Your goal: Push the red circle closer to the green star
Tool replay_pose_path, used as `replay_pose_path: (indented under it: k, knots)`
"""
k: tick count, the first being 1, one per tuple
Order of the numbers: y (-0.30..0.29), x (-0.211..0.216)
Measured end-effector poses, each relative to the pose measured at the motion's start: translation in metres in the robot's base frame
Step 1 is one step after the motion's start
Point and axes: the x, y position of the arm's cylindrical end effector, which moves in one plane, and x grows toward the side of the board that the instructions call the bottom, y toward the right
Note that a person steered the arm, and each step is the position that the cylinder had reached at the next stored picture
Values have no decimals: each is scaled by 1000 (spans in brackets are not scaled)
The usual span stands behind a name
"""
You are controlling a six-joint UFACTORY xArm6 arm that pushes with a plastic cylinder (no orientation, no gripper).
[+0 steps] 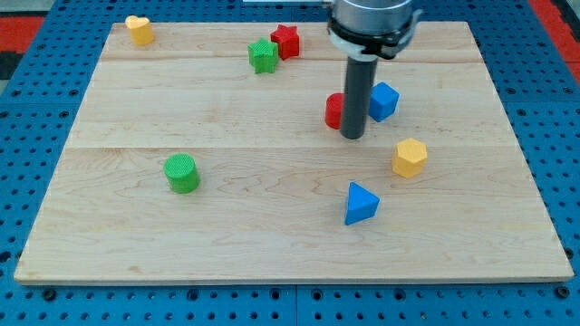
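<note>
The red circle (334, 110) sits right of the board's middle, partly hidden behind my rod. My tip (352, 137) rests on the board just to the right of and below the red circle, touching or nearly touching it. The green star (263, 55) lies near the view's top, up and to the left of the red circle, with a red star (286, 41) right beside it.
A blue block (384, 100) sits just right of my rod. A yellow hexagon (410, 157) and a blue triangle (361, 204) lie lower right. A green circle (182, 173) is at the left, a yellow heart (139, 29) at top left.
</note>
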Motion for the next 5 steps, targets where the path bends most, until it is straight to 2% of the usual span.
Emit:
replay_pose_path:
  k: [2,3,5]
  knots:
    - [12,-12]
    - [4,-14]
    - [-31,-44]
